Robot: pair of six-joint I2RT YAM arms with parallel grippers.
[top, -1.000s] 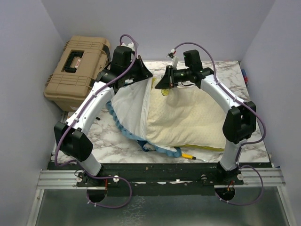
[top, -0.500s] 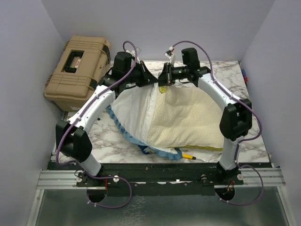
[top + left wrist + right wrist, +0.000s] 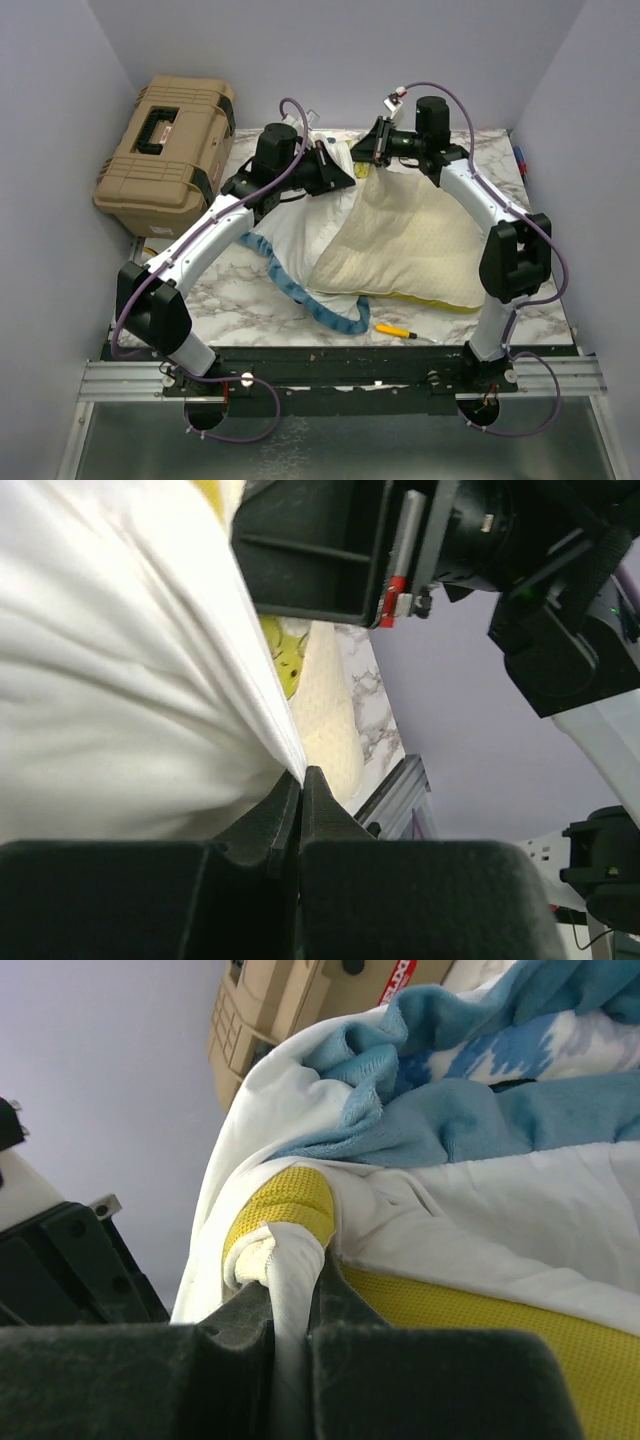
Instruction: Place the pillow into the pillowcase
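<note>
The cream quilted pillow (image 3: pixel 415 245) lies on the right of the marble table, with its far left corner lifted. My right gripper (image 3: pixel 366 160) is shut on that corner; the right wrist view shows the mustard band (image 3: pixel 285 1205) and a white fold pinched between the fingers (image 3: pixel 345 1305). The pillowcase (image 3: pixel 290 225) lies on the left, white inside up, with blue ruffled trim (image 3: pixel 318 312) along the front. My left gripper (image 3: pixel 338 180) is shut on the pillowcase's white edge (image 3: pixel 150 680), right next to the right gripper. The pillow (image 3: pixel 330 715) shows just beyond that edge.
A tan hard case (image 3: pixel 165 150) stands at the back left, on the table. A small yellow-handled tool (image 3: pixel 396 330) lies near the front edge. Grey walls close in on three sides.
The left gripper moved right and toward the front, the right gripper toward the back. The pillow's far left corner rose with the right gripper, and the pillowcase edge was drawn right with the left gripper. The yellow tool is more exposed.
</note>
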